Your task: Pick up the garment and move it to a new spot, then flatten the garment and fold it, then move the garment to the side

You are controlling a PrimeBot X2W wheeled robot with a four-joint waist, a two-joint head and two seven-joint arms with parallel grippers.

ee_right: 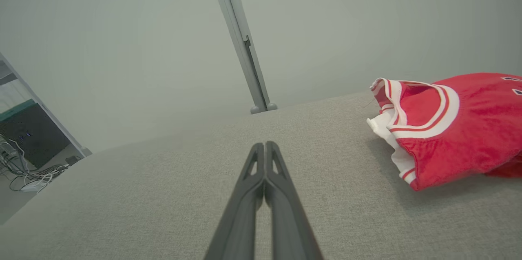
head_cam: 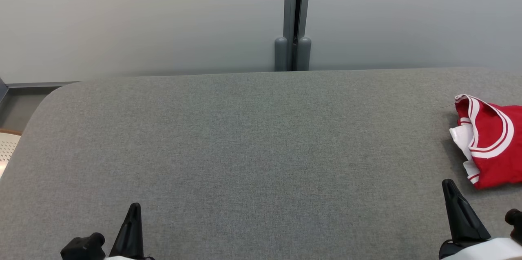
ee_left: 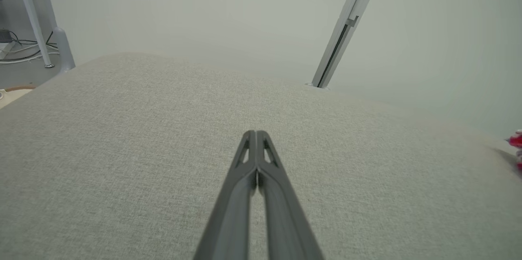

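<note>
Garment: red with white-and-red striped trim. It lies crumpled on the grey fabric worktop, at the far right side, partly cut off by the head view's right edge. A trim-edged opening faces up, and a white patch shows at the garment's left side.

Left gripper: jaws pressed together along their length, nothing between them. It is positioned over bare worktop at the near left, well apart from the garment.

Right gripper: jaws likewise closed tip to tip, holding nothing. It is positioned at the near right, near the garment but not touching it. The garment lies ahead and to its right.

Behind the worktop: pale wall panels joined by a grey vertical post. Cables lie on the floor at the far left of the right wrist view.
</note>
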